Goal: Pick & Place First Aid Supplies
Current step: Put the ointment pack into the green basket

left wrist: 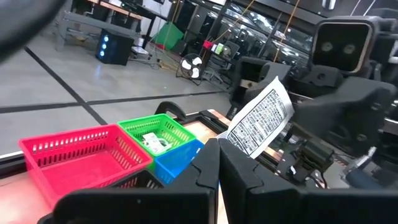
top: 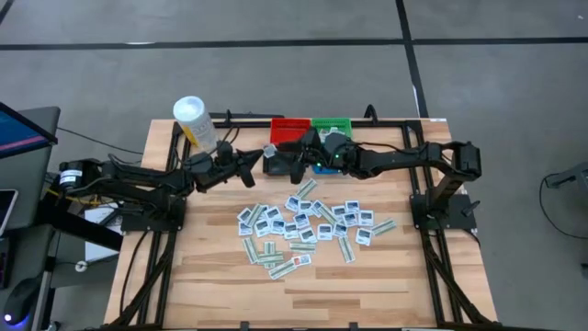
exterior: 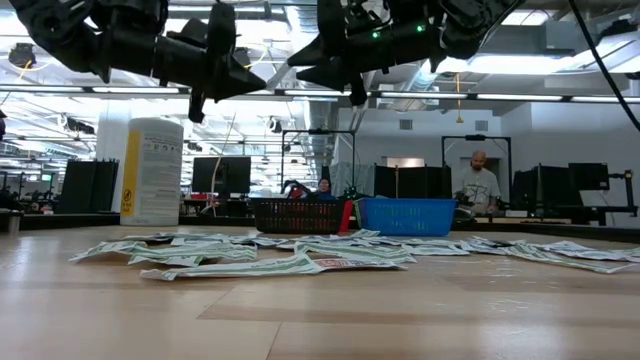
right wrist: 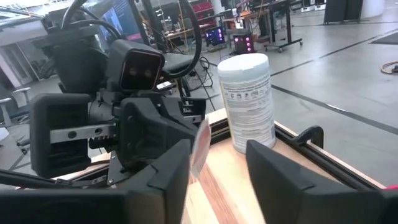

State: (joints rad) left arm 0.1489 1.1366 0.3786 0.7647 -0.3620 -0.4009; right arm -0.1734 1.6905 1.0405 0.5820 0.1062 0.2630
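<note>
Evidently I had reached a hand-over in mid-air: the left gripper (left wrist: 217, 163) was clamped shut on a square white packet (left wrist: 256, 121) with dark print, held up near the back of the table beside the bins, and the right gripper (right wrist: 217, 163) faced it nose to nose, its fingers parted on either side of the packet's edge (right wrist: 200, 148) and not yet pinching it. My reading was that the next move called for the right fingers to close on the free edge before the left let go, then a short carry to one of the bins; releasing early would drop the packet. The rest of the first aid supplies (top: 308, 225) lay scattered in a loose heap on the middle of the wooden table (top: 211, 276), square packets mixed with narrow pale strips. Behind them stood the red bin (top: 288, 125), the green bin (top: 332, 124), already holding something pale, and the blue bin (exterior: 405, 215), with a white tub (top: 195, 123) at the back left corner. Beyond the table was a workshop hall, where a person (exterior: 480, 180) sat among monitors.
</note>
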